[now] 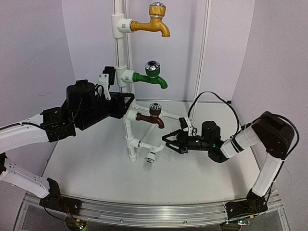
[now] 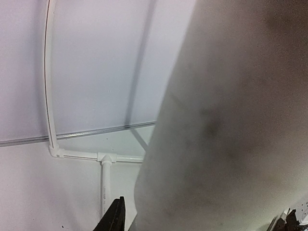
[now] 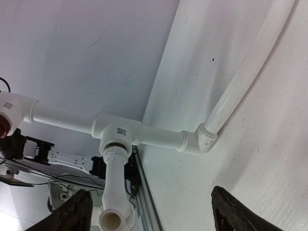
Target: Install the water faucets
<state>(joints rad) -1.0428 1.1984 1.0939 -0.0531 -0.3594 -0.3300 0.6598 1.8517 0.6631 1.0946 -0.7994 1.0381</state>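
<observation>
R gripper [image 1: 169, 141], jaws apart, beside white faucet [image 1: 152, 155]

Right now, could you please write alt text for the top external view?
An upright white pipe carries a yellow faucet, green faucet and brown faucet, with a white faucet lowest. The left pincer grips the pipe; the open right pincer hovers near the white faucet.
</observation>
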